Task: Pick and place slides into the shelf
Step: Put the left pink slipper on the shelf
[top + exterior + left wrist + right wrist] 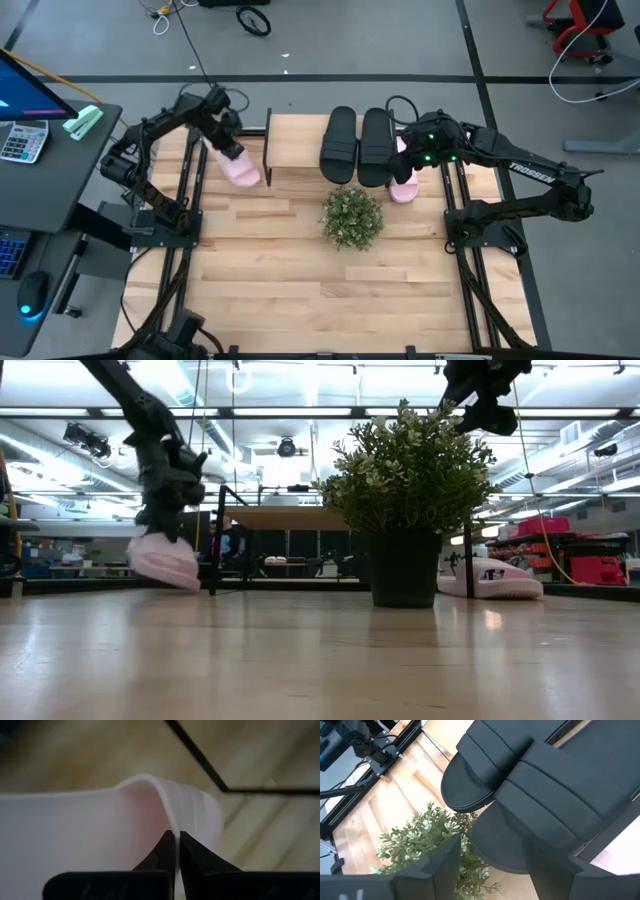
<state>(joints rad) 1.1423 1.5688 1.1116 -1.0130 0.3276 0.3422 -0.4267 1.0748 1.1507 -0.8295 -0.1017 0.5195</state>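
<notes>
Shelf [300,150] stands at the table's [300,290] far edge, the black pair [357,145] lying side by side on its top board, a potted plant [352,217] just in front. Left gripper [232,150], left of the shelf, is pinched on the strap of a pink slide [241,168], which the low view shows lifted and tilted. Right gripper [410,150], fingers spread, hovers at the shelf's right end over the other pink slide [403,186] on the table.

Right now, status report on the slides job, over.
Left pincer shut on pink slide, lifted beside shelf. Right pincer open above black slides. Potted plant nearby.
</notes>
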